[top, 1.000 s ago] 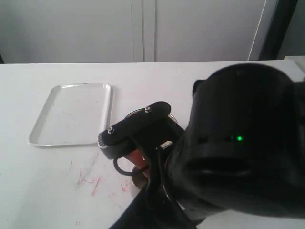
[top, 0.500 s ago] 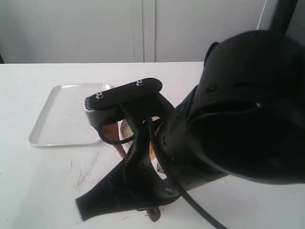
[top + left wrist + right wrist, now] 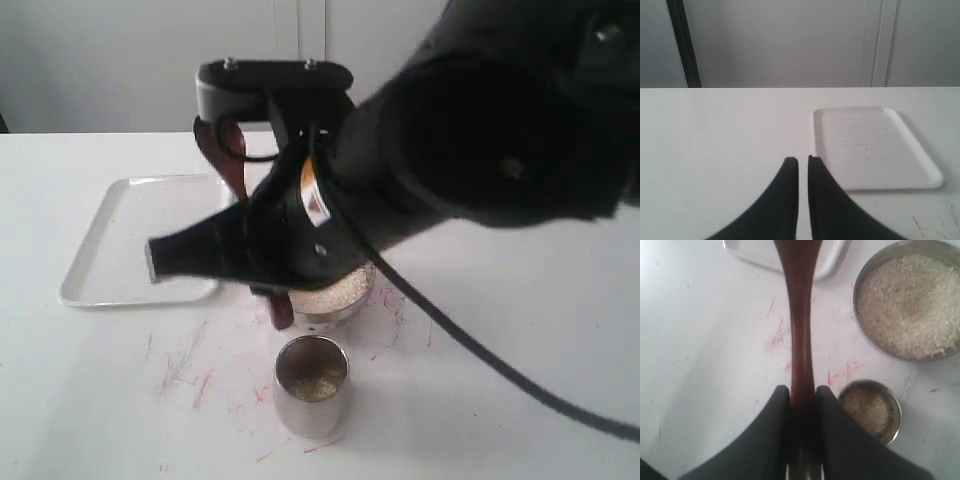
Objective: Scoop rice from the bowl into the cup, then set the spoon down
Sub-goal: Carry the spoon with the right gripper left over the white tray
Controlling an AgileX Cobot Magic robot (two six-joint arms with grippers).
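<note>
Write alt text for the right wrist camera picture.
The right gripper is shut on a slim, dark reddish-brown wooden spoon held over a white table. Close by stand a small steel cup, partly filled with rice, and a wide steel bowl holding more.

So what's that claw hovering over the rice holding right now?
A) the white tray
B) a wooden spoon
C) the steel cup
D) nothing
B: the right gripper has its jaws closed on the handle of the wooden spoon, while the cup and the tray sit apart from it.
</note>
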